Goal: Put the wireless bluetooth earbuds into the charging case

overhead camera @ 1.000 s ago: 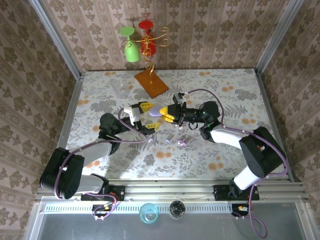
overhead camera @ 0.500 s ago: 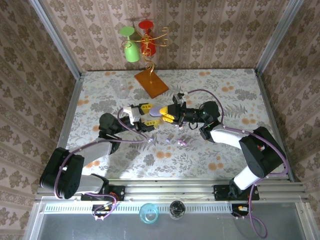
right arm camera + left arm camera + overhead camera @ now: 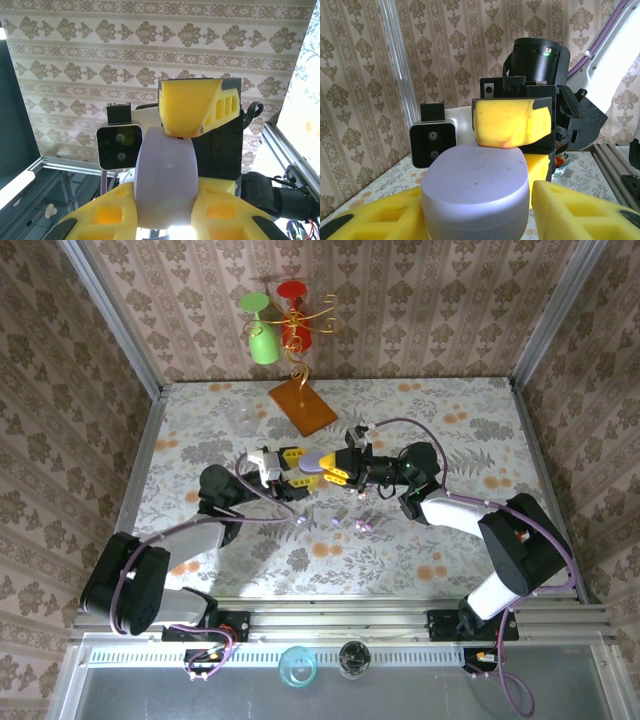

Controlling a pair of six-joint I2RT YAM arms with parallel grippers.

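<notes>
A lilac pebble-shaped charging case hangs above the middle of the table, lid closed, between both arms. My right gripper is shut on it; in the right wrist view its yellow fingers press both sides of the case. My left gripper comes from the other side. In the left wrist view the case sits between its fingers, which are still part open. Several tiny pale earbuds lie loose on the floral tabletop just in front of the grippers.
An orange stand at the back carries a green glass and a red glass. A clear cup stands to its left. A blue cup sits below the front rail.
My left gripper's fingers have closed from wide open to part open around the case. The right gripper and the case have stayed in place.
</notes>
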